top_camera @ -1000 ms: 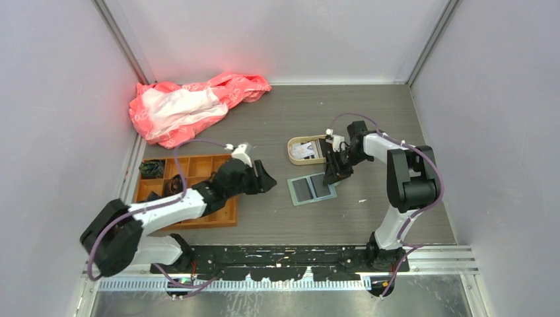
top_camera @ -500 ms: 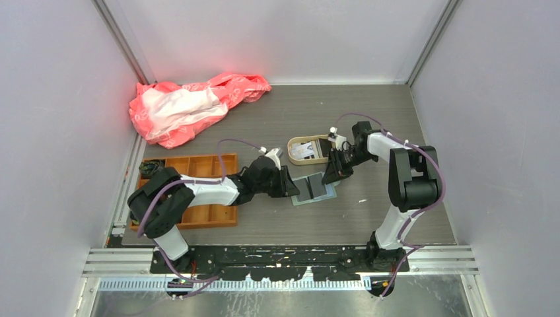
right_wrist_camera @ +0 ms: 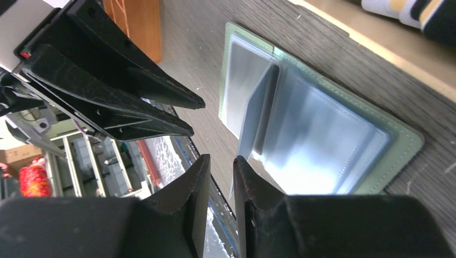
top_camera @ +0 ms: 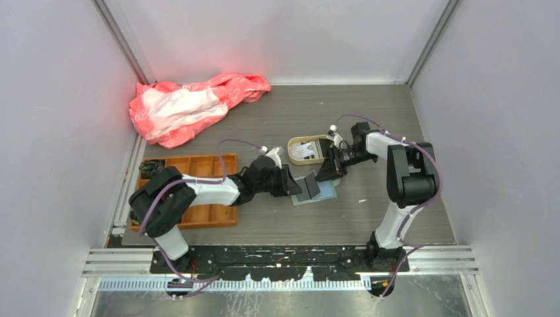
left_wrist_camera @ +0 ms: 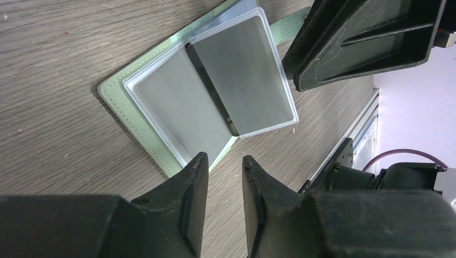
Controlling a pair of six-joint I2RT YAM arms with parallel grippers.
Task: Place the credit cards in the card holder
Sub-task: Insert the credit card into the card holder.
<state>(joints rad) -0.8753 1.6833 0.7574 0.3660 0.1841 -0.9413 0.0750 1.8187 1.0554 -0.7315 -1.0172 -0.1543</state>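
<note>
1. The table (top_camera: 277, 119) is grey wood.
2. A pink bag (top_camera: 191, 105) lies crumpled at the far left corner.
3. An orange tray (top_camera: 211, 214) sits at the left, partly under the left arm.
4. The holder (top_camera: 327, 191) lies open in the middle of the table, between the two claws. One clear pocket leaf stands up from its fold.
5. A beige tray (top_camera: 294, 142) is just behind the holder.
6. The left claw (left_wrist_camera: 221, 164) is at the holder's left edge, with a narrow gap and nothing in it.
7. The right claw (right_wrist_camera: 219, 161) is over its right side, also narrowly spread and empty.
8. Cards (top_camera: 304, 150) lie in the beige tray.
</note>
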